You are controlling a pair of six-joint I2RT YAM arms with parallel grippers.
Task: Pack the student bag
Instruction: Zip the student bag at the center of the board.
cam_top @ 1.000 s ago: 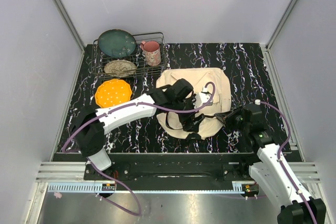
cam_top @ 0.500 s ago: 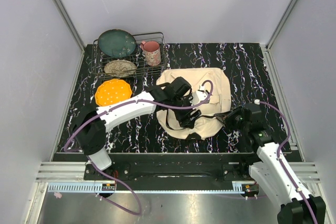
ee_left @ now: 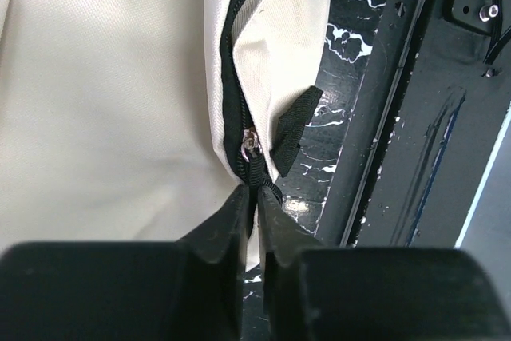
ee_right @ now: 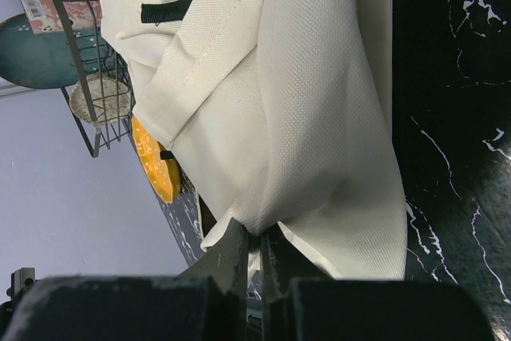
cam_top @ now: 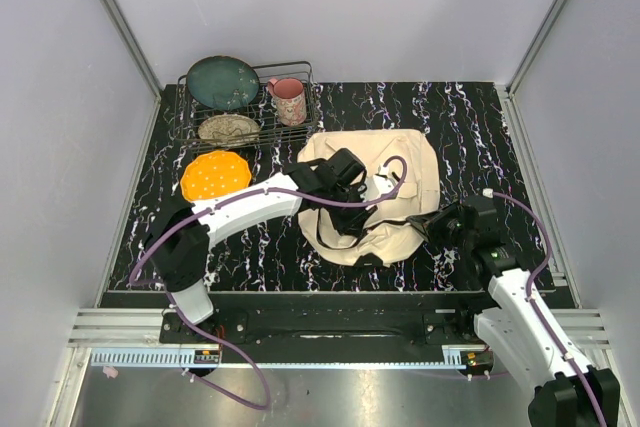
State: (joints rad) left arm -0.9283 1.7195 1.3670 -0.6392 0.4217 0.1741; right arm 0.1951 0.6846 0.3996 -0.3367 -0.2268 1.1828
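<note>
**Two pinches on the bag — the zipper grip looks thin**

The left hand [ee_left: 254,196] is narrowed to a slit on the black end of the zipper [ee_left: 235,69], just below its silver slider [ee_left: 251,147]. The right hand [ee_right: 254,233] is pinched on a fold of canvas at the near right edge of the student bag [cam_top: 410,162]. My worry is that the thin tape could slide out under a pull, or that the soft cloth could bunch and jam the slider. The bag — cream, limp, creased, with black straps trailing — lies flat mid-tabletop [cam_top: 480,117], just right of the wire rack [cam_top: 262,129].
</note>
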